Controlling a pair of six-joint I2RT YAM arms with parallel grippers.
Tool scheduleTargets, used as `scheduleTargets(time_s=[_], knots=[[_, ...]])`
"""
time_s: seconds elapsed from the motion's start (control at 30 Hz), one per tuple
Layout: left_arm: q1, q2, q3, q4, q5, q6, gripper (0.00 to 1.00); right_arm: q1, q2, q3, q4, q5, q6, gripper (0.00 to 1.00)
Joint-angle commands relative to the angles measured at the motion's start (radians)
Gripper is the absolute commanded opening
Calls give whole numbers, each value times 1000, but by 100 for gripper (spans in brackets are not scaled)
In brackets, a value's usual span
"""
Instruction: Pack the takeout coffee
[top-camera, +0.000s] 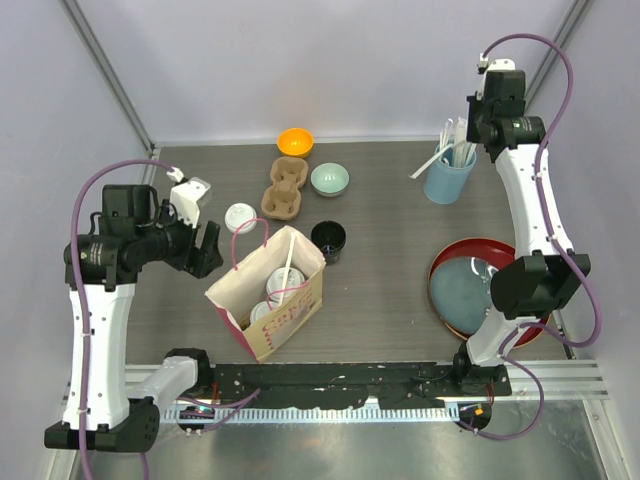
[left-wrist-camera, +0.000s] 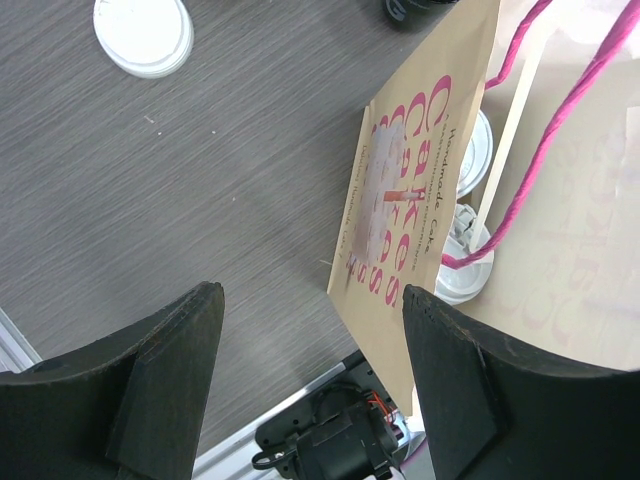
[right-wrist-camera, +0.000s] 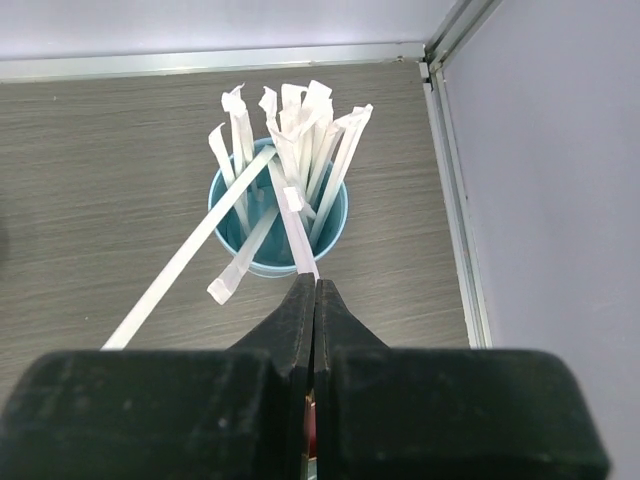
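Progress partial: two lidded coffee cups (top-camera: 280, 283) already inside paper bag (top-camera: 292, 318) near front of bench (top-camera: 400, 250). Left gripper (left-wrist-camera: 312, 295) beside bag, jaws wide apart, empty. Beyond: one loose lid (top-camera: 240, 217) and lidless black cup (top-camera: 328, 238) on bench, likely left to pack. Far corner: right gripper (right-wrist-camera: 314, 285) jaws together, apparently pinching wrapped straw (right-wrist-camera: 298, 225) over blue tumbler (right-wrist-camera: 264, 264).

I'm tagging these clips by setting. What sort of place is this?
Probably a lab robot cell staged as a café counter: bare walls on an aluminium frame, a paper cake bag holding lidded cups, a cardboard cup carrier, a tumbler of straws.
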Motion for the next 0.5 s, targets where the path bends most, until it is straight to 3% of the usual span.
scheduleTargets(time_s=[0.0, 0.3, 0.47], knots=[[5, -21, 10, -7, 27, 15, 76, -3, -17, 69, -52, -11, -9, 1], [5, -16, 14, 1, 35, 12, 76, -3, -141, 94, -26, -6, 24, 1], [5, -24, 7, 0, 40, 12, 76, -3, -92, 77, -27, 44, -15, 1]])
